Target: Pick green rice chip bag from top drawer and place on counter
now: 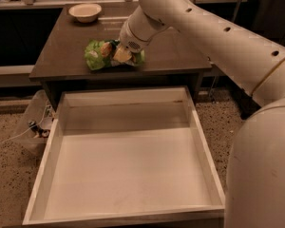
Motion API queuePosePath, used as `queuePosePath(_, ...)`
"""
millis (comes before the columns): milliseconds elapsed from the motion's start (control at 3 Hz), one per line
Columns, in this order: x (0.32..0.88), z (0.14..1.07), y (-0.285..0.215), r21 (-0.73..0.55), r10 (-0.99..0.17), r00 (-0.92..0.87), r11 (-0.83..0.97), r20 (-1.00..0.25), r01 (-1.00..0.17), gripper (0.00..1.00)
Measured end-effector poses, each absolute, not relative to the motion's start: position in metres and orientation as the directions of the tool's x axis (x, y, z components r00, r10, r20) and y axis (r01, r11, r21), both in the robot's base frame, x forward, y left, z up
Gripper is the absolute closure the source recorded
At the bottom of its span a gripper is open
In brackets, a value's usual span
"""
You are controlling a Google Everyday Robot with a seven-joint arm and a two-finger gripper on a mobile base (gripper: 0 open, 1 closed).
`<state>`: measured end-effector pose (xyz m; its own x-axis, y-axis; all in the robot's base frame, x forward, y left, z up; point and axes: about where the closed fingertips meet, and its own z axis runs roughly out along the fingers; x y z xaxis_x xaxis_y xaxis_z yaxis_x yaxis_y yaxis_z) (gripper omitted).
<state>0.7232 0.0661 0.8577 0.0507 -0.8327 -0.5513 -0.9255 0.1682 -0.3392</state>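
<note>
The green rice chip bag lies crumpled on the counter near its front edge, left of centre. My gripper reaches down from the upper right and is shut on the bag's middle, covering part of it. The top drawer is pulled fully open below the counter, and its white floor is bare.
A pale bowl stands at the counter's back left. A clear plastic bin with wires sits on the floor left of the drawer. My large white arm fills the right side, next to the drawer's right wall.
</note>
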Motion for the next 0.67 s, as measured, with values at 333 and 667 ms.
queuePosePath(333,0.7548,0.8695,0.0729,-0.358,-0.838,0.071,0.153,-0.541,-0.921,1.0)
queuePosePath(667,0.7548,0.8695,0.0729,-0.358,-0.838,0.071,0.153,-0.541,-0.921,1.0)
